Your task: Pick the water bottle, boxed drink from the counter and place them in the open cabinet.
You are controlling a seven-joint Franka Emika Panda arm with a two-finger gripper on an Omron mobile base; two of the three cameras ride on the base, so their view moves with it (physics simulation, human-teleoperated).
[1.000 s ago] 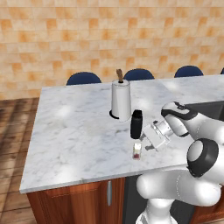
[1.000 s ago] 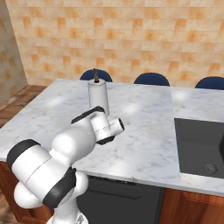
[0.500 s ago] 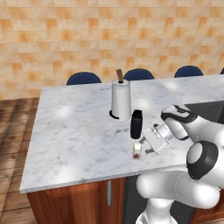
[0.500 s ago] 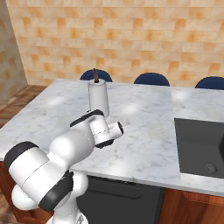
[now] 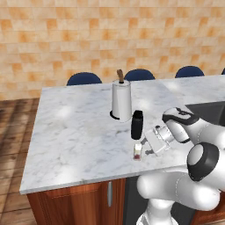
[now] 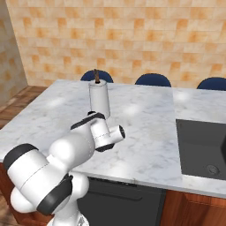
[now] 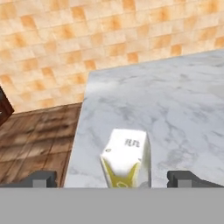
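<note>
We've got the gripper (image 7: 112,178) wide open and empty, lined up on the boxed drink (image 5: 138,150) just in front of the water bottle (image 5: 137,125). Best to ease in centred before squeezing.

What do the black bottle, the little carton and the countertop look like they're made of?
Water bottle: matte black all over, probably plastic or coated metal; no shine to settle it. Boxed drink: likely printed paperboard, with flat cream faces and folded edges. Counter: polished marble look, white with grey veins.
</note>
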